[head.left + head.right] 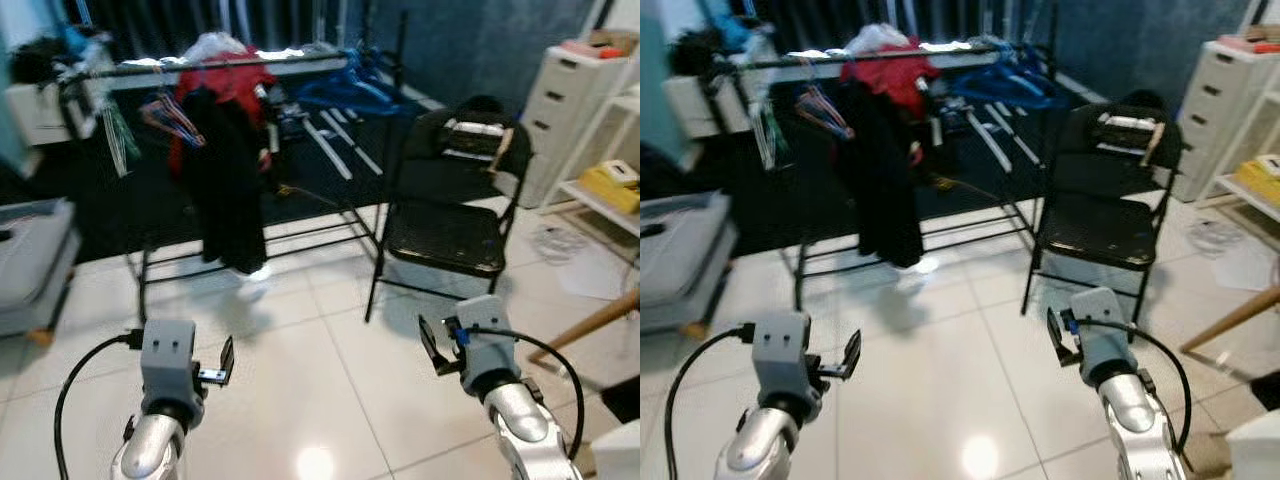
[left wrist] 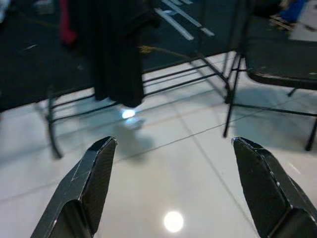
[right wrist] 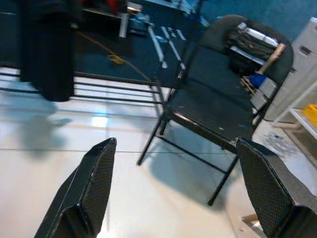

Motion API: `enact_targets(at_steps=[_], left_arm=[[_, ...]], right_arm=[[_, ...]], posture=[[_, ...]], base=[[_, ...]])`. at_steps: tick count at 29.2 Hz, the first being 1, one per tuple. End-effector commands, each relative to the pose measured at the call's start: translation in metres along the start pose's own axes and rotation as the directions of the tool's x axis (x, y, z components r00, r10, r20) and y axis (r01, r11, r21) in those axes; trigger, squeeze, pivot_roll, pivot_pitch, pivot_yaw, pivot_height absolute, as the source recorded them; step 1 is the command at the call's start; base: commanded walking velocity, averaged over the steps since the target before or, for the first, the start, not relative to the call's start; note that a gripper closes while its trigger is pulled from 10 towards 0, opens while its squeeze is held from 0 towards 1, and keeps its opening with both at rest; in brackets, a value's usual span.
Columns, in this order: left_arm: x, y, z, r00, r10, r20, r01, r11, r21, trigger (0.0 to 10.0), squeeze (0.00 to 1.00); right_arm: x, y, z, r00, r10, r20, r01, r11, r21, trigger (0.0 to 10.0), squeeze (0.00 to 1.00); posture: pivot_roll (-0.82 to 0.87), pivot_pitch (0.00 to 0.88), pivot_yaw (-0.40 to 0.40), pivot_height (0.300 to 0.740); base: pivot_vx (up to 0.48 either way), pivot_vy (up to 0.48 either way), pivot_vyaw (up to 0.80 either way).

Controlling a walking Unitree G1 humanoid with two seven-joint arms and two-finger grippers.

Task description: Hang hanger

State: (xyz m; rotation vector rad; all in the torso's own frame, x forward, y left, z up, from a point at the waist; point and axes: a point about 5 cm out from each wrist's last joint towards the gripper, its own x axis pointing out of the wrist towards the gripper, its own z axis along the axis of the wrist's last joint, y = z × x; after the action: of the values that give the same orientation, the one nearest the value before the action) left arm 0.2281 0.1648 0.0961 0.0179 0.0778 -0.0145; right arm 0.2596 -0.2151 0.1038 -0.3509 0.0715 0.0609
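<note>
Both claws empty, apart — hangers (image 1: 172, 118) well ahead on rack (image 1: 250, 66)

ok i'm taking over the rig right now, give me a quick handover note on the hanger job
Left gripper: open, holding nothing, raised over the white tile floor.
Right gripper: open, holding nothing, facing the black folding chair.
Clothes rack stands ahead, beyond the tiles, with a black garment and a red garment on it; coloured hangers hang at its left part, blue hangers lie toward its right.
Done: nothing visible; no hanger is in either gripper.
Left: get a hanger, approach the rack, hang it on the rail.
</note>
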Motion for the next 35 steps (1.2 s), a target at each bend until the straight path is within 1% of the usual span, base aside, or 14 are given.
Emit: enact_targets(at_steps=[1,12,17,23,29,35], left_arm=[[-0.0003,-0.0005,-0.0006,1.000,-0.001,-0.004,0.001,1.000,0.007,10.0,0.00],[-0.0011,-0.0007,-0.0001,1.000,-0.003,-0.004,0.003,1.000,0.011,10.0,0.00],[-0.0013,-0.0006,-0.0002,1.000,-0.003,-0.004,0.003,1.000,0.013,10.0,0.00],[-0.0012,-0.0007,0.0001,1.000,-0.002,-0.004,0.002,1.000,0.014,10.0,0.00],[-0.0014,-0.0002,-0.0001,1.000,0.000,-0.006,0.000,1.000,0.018,10.0,0.00],[-0.0011,0.0003,0.0001,1.000,0.005,-0.007,-0.005,1.000,0.024,10.0,0.00]], right_arm=[[-0.0006,0.0008,0.0005,1.000,0.004,0.003,-0.004,1.000,0.006,10.0,0.00],[-0.0015,0.0000,0.0008,1.000,-0.002,0.003,0.002,1.000,0.010,10.0,0.00],[-0.0001,-0.0001,-0.0038,1.000,-0.003,-0.031,0.003,1.000,-0.008,10.0,0.00],[-0.0003,-0.0005,-0.0029,1.000,-0.004,-0.019,0.004,1.000,0.001,10.0,0.00],[-0.0013,0.0002,0.0003,1.000,0.001,0.001,-0.001,1.000,0.011,10.0,0.00],[-0.0010,0.0013,0.0006,1.000,0.009,-0.001,-0.009,1.000,-0.001,10.0,0.00]], posture=[[-0.08,0.000,0.027,0.740],[-0.08,0.000,0.028,0.740],[-0.08,0.000,0.028,0.740],[-0.08,0.000,0.028,0.740],[-0.08,0.000,0.029,0.740],[-0.08,0.000,0.029,0.740]], base=[[0.480,0.000,0.00],[0.480,0.000,0.00],[0.480,0.000,-0.71],[0.480,0.000,-0.74],[0.480,0.000,0.00],[0.480,0.000,0.00]])
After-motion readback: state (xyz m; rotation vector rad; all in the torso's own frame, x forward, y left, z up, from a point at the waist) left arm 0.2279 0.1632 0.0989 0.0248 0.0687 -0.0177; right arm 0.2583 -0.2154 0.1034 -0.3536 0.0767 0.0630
